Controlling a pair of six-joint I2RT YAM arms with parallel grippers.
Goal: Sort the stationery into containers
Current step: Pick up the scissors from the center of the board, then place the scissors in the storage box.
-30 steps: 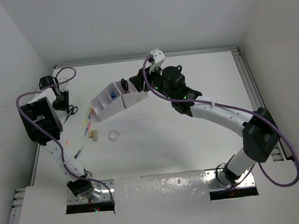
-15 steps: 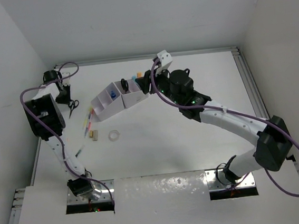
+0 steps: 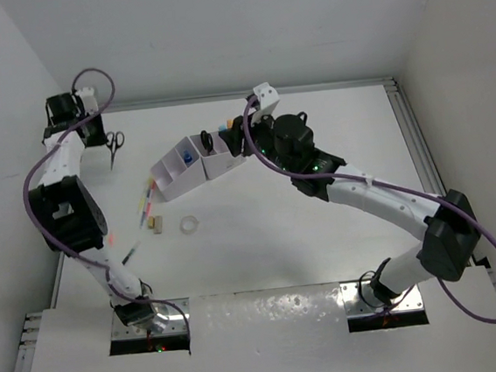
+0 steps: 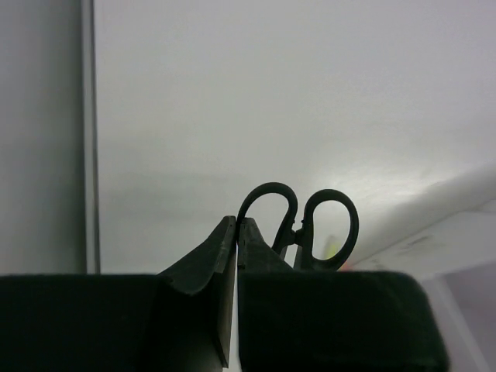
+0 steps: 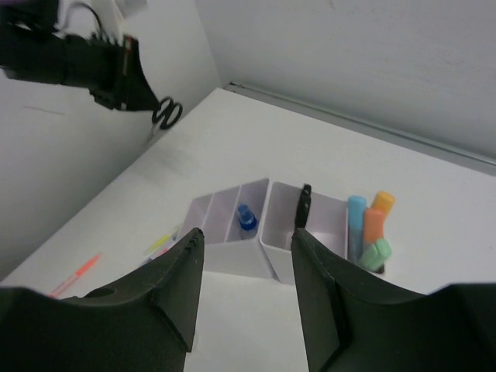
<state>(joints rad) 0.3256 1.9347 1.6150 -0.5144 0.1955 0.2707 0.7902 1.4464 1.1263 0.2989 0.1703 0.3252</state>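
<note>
- Left pincer (image 3: 99, 135) is pressed together on the black-handled scissors (image 3: 114, 146). In its wrist view the fingers (image 4: 209, 256) meet, with both handle loops just beyond the tips.
- A second ago this pincer stood lower, over the scissors, which lay on the table (image 3: 279, 236) near the left wall. Now both are nearer the far left corner, and the scissors hang blade-down from the grip.
- Right pincer (image 5: 248, 232) is spread and holds nothing, above the organiser (image 3: 173, 180). It sits about where it was half a second ago, a little right of its place a second ago.
- The loose items on the table lie where they did.
- In the organiser:
  - one blue-capped bottle (image 5: 246, 218) stands in a middle compartment;
  - a second pair of black-handled scissors is in the next compartment;
  - four capsule pieces (image 5: 373, 225), blue, yellow-orange, orange and green, stand together at the far end.
- On the table by the organiser's near-left side:
  - one clear tape ring (image 3: 188, 224);
  - two small pieces beside it, one tan and one yellow-brown;
  - a bundle of pastel pens (image 3: 148, 193) too small to count;
  - one lone pen (image 3: 131, 253) nearer the arm bases.
</note>
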